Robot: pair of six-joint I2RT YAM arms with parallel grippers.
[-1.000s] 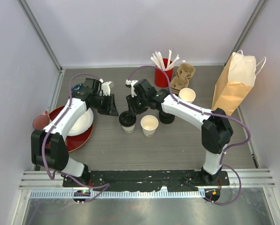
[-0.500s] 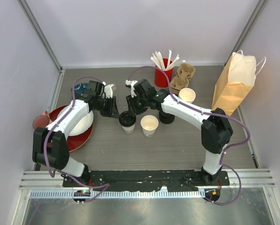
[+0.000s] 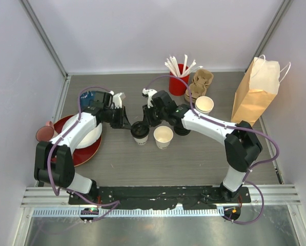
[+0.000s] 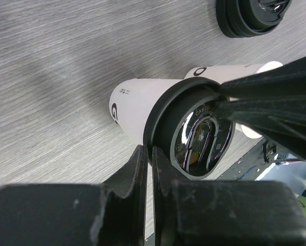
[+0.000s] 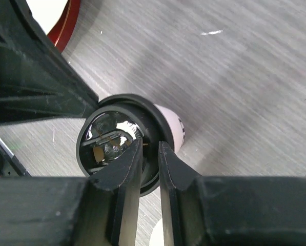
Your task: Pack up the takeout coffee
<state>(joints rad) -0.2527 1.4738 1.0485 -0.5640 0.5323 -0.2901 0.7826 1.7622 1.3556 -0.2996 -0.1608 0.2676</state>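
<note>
While both arms are engaged at 1 lidded cup (image 3: 139,133) near the middle of the bench (image 3: 194,161), packing proper has not begun, in my judgement. The cup stands upright on the bench. It is well apart from the paper bag (image 3: 252,97) at the far right and from the cardboard carrier (image 3: 199,84) at the back. The carrier's pockets look unfilled, and what the bag holds cannot be seen from here.

Only this 1 cup wears a black sip lid (image 4: 194,136). 2 further white cups have none: the near lidless cup (image 3: 163,137), just beside the lidded cup on its right, and the far lidless cup (image 3: 204,104) by the carrier. A stack of black lids (image 3: 182,128) sits just beside the near lidless cup. I judge the present step to be seating or checking the lid. Left to do are a 2nd lidded cup, if required, and the transfer of the coffee into carrier or bag.

Jaws: the left jaws are drawn almost together, pinching the lid's rim on the cup's left side. The right jaws straddle the rim from the opposite side and pinch it likewise.

Condition of the cup: white paper wall with small black print, no dent or stain visible. The lid is glossy black with a recessed centre and raised lettering. It appears level on the cup's mouth, though the jaws hide parts of the rim.
</note>
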